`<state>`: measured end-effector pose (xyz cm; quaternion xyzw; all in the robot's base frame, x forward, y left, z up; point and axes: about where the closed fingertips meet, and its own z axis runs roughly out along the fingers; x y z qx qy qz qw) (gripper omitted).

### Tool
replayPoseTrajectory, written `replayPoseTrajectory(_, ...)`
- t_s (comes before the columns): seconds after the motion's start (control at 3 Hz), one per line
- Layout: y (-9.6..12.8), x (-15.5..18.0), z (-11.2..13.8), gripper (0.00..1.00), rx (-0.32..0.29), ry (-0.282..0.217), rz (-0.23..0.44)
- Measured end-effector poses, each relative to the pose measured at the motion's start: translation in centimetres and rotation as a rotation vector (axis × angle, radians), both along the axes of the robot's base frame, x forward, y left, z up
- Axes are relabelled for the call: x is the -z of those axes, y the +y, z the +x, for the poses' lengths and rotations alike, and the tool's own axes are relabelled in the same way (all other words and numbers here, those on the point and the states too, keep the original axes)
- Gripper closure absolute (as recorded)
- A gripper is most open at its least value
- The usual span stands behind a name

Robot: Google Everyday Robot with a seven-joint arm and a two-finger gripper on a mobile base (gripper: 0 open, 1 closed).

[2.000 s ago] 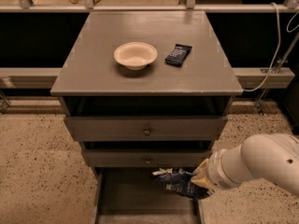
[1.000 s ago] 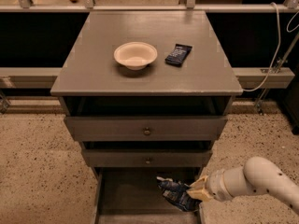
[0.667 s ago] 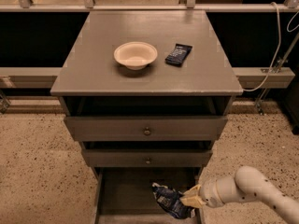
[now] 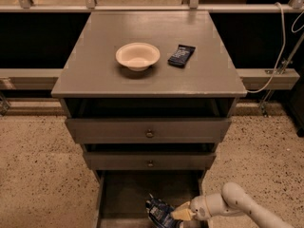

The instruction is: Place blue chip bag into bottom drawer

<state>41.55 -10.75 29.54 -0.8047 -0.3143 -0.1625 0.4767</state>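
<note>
Gripper (image 4: 184, 214) low at bottom centre of frame, pinching the blue chip bag (image 4: 158, 212) by its right edge, bag inside the open bottom drawer (image 4: 127, 194)

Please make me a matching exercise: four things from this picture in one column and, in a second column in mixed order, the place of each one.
Things:
1. bowl
2. dark packet
3. blue chip bag
4. gripper

Places:
a. low at the right side of the bottom drawer, beside the bag
b. on the cabinet top, left of the other item
c. within the open lowest drawer, near its front
d. on the grey top, right of the bowl

Pairs: 1-b, 2-d, 3-c, 4-a
</note>
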Motion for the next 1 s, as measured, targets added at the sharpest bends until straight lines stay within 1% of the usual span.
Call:
replayPoseTrajectory(0.33,0.8,2.7,1.0,1.0,0.055,0.113,0.051)
replayPoseTrajectory(0.67,1.5,3.9,2.0,1.0,0.114,0.228,0.087)
replayPoseTrajectory(1.0,1.7,4.4,2.7,0.86,0.196,0.341,0.159)
